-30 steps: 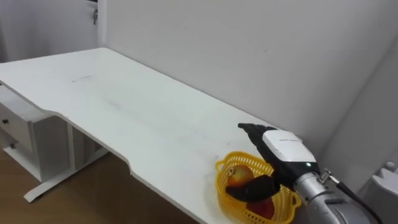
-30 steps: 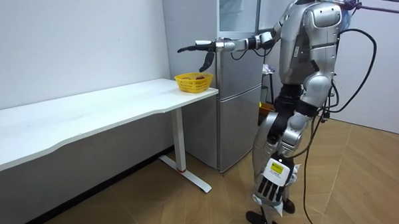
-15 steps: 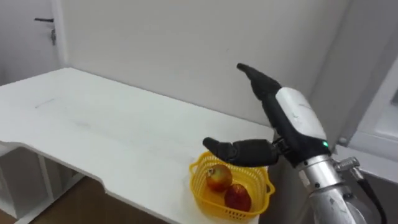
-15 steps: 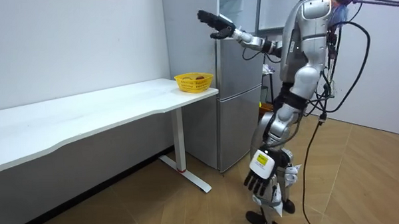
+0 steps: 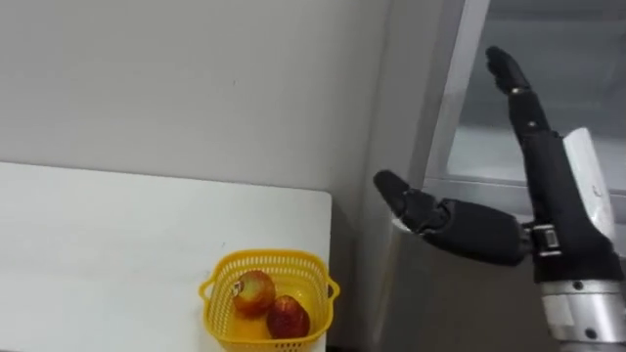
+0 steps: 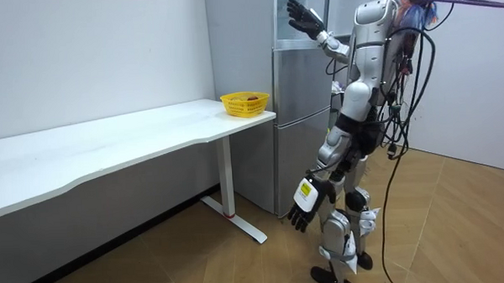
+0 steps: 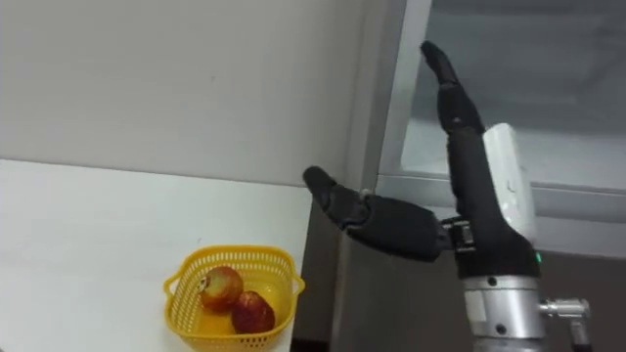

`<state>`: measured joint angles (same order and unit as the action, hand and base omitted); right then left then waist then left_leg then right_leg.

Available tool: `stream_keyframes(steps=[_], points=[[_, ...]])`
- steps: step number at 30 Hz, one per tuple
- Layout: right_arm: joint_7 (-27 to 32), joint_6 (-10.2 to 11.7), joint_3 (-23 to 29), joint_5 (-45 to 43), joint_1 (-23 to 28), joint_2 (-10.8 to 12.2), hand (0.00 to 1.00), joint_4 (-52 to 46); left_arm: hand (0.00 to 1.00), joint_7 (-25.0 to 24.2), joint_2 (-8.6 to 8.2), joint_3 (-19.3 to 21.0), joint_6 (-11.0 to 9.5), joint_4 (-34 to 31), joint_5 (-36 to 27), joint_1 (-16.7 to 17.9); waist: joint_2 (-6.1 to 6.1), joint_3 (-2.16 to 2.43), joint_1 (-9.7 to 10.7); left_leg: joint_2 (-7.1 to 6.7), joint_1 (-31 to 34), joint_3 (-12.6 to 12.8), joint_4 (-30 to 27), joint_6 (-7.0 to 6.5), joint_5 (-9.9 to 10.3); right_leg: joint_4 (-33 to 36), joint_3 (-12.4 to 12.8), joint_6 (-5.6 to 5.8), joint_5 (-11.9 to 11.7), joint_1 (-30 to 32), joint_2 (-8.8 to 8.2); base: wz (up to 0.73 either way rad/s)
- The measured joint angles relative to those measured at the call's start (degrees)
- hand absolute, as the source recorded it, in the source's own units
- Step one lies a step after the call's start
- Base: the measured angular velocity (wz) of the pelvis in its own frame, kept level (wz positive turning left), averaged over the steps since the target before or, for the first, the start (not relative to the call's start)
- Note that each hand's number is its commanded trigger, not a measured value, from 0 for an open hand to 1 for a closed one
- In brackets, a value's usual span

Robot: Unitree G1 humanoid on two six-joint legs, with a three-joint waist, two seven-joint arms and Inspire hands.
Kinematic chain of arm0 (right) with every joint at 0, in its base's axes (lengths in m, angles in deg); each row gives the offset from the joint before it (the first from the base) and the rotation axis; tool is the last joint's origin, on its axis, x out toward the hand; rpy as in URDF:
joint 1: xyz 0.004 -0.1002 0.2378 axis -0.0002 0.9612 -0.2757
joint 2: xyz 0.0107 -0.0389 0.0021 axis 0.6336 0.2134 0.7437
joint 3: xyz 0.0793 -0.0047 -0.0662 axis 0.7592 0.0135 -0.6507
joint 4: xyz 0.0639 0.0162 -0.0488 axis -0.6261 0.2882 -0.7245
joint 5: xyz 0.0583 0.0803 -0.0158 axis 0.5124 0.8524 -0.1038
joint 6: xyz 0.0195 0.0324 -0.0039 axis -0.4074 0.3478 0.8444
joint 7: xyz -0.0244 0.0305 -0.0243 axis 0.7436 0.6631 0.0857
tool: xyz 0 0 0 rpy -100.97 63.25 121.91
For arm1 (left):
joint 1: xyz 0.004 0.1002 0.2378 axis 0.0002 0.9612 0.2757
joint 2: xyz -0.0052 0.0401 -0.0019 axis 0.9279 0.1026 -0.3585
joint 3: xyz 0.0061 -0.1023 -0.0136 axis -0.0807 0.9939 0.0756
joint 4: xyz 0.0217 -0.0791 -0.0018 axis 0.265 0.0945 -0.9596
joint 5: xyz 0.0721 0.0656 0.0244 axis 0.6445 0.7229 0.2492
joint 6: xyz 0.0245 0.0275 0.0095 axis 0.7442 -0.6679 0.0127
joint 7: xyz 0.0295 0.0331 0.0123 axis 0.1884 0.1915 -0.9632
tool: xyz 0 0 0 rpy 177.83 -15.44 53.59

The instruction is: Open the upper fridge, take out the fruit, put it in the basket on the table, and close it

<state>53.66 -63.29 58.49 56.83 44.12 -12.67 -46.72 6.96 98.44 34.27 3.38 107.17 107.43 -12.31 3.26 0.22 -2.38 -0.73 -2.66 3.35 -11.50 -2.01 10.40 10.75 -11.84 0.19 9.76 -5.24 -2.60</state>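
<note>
upper fridge [image 5: 589,68] cut off by the top edge; its inside cannot be made out.

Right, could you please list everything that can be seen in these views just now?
table: one, white, along the wall, its end beside the fridge.
basket: one, yellow, on the table's end nearest the fridge.
apples: two, red and yellowish, inside the basket.
fridge: one, silver-grey, upright past the table's end, in front of the robot.
floor: one, brown wood, under everything.
right hand: one, dark, open, raised before the fridge's upper door.
left hand: one, dark, open, hanging low beside the robot's leg.
</note>
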Motion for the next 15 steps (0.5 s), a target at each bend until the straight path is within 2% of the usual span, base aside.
stream_keyframes(steps=[3,7,12,15], points=[[0.55,0.36,0.65,0.58,1.41,0.34,0.0,0.02,0.0,0.51,-0.07,-0.07,0.0,-0.73,0.0,0.05,-0.7,-0.37,0.92,0.07,-0.08,0.96,0.18,0.09,0.36,0.02,0.86,-0.13,-0.15,0.23,0.3,-0.16],[1.44,0.67,2.62,3.25,4.8,2.13,0.0,0.2,0.0,0.51,-0.62,-0.08,-0.1,-2.51,-0.08,0.25,-1.37,-0.34,2.08,0.57,-0.05,1.23,0.01,0.14,0.45,0.06,0.98,-0.17,-0.18,0.33,0.39,-0.02],[3.41,0.75,5.33,4.68,8.53,3.01,0.0,1.8,0.0,0.5,-1.17,0.04,-0.78,-1.91,-0.04,1.07,-2.02,-0.12,3.59,0.68,-0.16,1.31,0.09,0.2,0.53,0.02,1.05,-0.17,-0.18,0.2,0.49,-0.01],[5.4,0.62,6.53,4.88,11.47,3.66,0.0,3.28,0.0,0.5,-1.18,0.06,-0.68,-1.16,0.02,1.53,-2.03,-0.12,3.62,0.86,-0.27,2.04,0.17,0.39,0.64,-0.05,2.33,-0.21,-0.16,0.42,0.88,-0.13]])
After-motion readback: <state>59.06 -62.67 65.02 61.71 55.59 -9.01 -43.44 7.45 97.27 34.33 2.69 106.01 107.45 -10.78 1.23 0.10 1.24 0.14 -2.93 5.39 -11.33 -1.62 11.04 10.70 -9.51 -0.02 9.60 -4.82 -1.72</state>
